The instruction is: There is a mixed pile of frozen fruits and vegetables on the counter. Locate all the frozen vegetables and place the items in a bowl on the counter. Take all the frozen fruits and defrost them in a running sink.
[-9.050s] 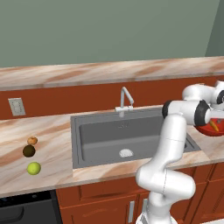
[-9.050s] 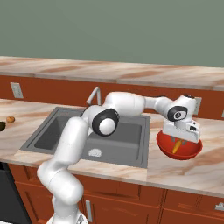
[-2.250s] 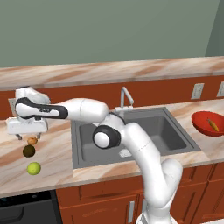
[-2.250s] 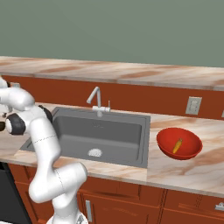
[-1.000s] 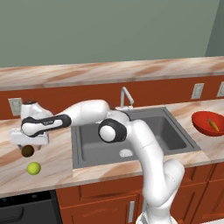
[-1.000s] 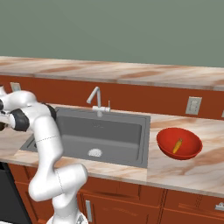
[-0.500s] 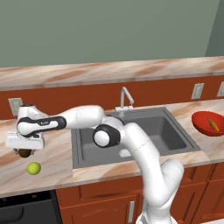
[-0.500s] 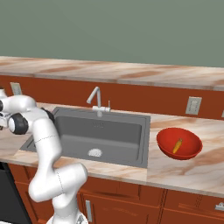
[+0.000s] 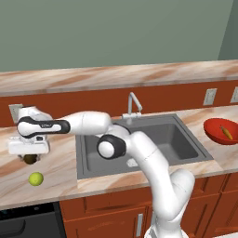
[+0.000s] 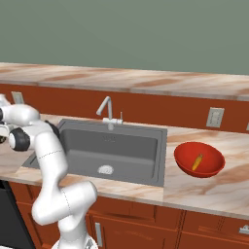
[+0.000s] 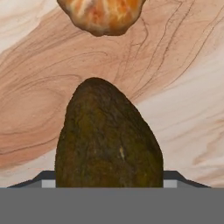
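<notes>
- Gripper [image 9: 29,155]: reaches to the far left of the counter [image 9: 60,174], directly over the dark brown lump [image 11: 108,138]; the hand view shows the lump between the two dark finger tips, their edges at either side of its base. The jaws appear closed onto it, though contact itself is not clearly visible.
- Neighbouring items: the small orange-brown ball [image 11: 101,15] lies just beyond the lump; the yellow-green ball [image 9: 36,178] lies near the counter's front edge.
- Red bowl [image 9: 214,135]: stands right of the sink [image 9: 139,144], already holding the carrot [image 9: 226,132].
- Step in hand: grasping the second vegetable.
- Next move, as judged: a firm hold, a lift clear of the neighbouring ball, then a long swing rightward across the sink to the bowl.
</notes>
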